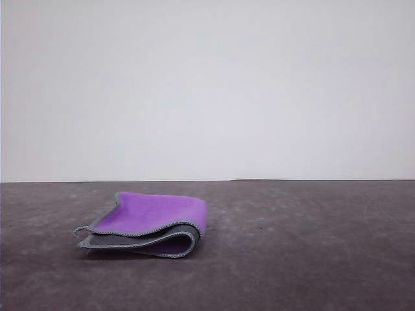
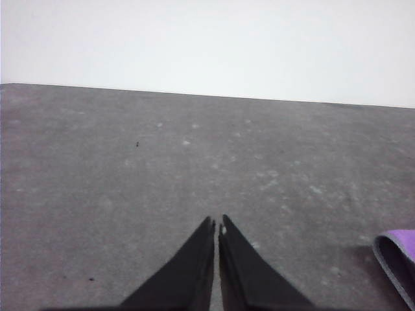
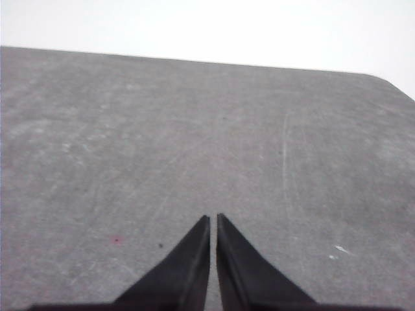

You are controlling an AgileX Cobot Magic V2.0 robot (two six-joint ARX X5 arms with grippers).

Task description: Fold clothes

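Grey table (image 1: 311, 259) carries your folded cloth (image 1: 152, 223), purple up, long axis left-right, rounded fold toward the right. Left gripper (image 2: 216, 223) and right gripper (image 3: 213, 218) are closed, empty; the cloth lies just right of the left one.

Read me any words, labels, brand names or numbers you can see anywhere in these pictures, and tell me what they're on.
None: there is no readable text.
The folded cloth shows purple and dark grey faces with light stitched edging, no tag or print.
The grey table carries just specks and scuffs.
The left gripper and right gripper have plain black fingers.
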